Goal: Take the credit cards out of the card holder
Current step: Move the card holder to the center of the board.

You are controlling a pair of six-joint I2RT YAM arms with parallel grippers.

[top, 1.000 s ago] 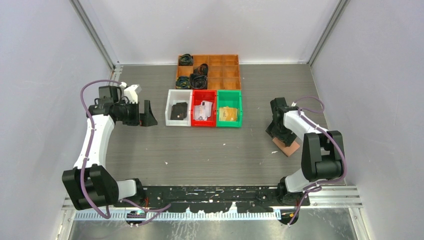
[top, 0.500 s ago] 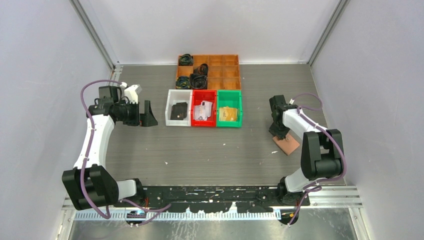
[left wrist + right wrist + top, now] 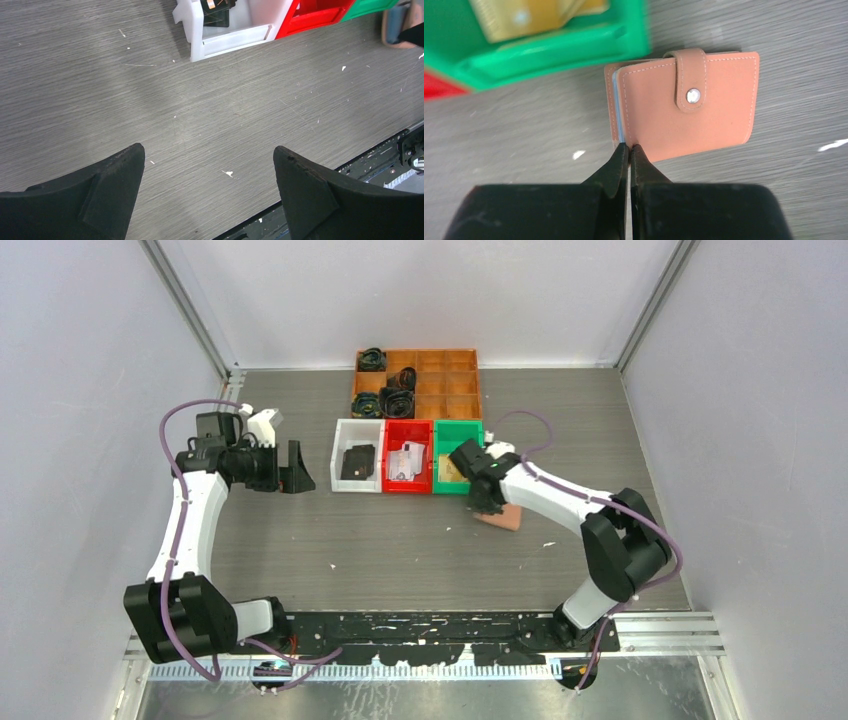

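The tan-pink card holder point(image 3: 694, 115) is closed, its strap tab snapped over the cover. It is just in front of the green bin point(image 3: 459, 485), and the top view shows the card holder point(image 3: 507, 518) beside my right gripper point(image 3: 488, 505). My right gripper point(image 3: 629, 146) is shut on the holder's near edge, by its left corner. Black cards lie in the white bin, whitish cards point(image 3: 406, 460) in the red bin and orange-yellow cards point(image 3: 524, 17) in the green bin. My left gripper point(image 3: 207, 149) hangs open over bare table, left of the white bin point(image 3: 230, 40).
An orange compartment tray point(image 3: 445, 385) with black coiled bundles point(image 3: 397, 398) stands behind the three bins. White walls close in the table on the left, right and back. A black rail point(image 3: 430, 625) runs along the near edge.
My right gripper has shut on the card holder and swung left with it, from the table's right side to the front of the green bin. The left arm has not moved.
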